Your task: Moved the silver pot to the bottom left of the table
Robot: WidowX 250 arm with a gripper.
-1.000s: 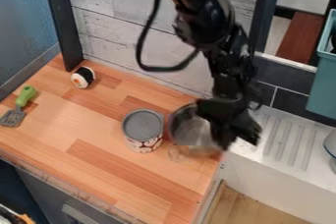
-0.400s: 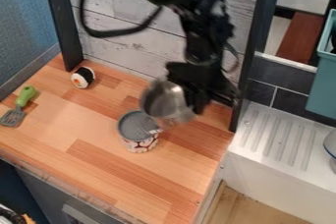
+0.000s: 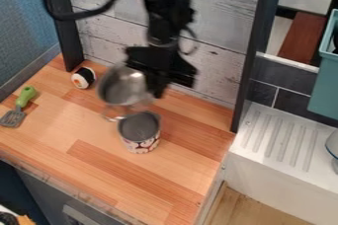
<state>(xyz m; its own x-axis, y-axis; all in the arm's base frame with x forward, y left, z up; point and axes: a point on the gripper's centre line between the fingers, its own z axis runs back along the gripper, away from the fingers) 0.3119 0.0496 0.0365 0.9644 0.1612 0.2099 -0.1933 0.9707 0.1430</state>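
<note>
The silver pot (image 3: 119,87) was held above the wooden table (image 3: 72,120), its rim gripped at 3 o'clock between the jaws of the black gripper (image 3: 156,91). It was seen at 11 o'clock from the patterned can (image 3: 141,143); the green-handled spatula (image 3: 25,96) was seen between 9 and 10 o'clock.

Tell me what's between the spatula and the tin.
Bare wood of the table lies between the spatula and the tin, as the camera view shows. The pot is nearer the back wall.
</note>
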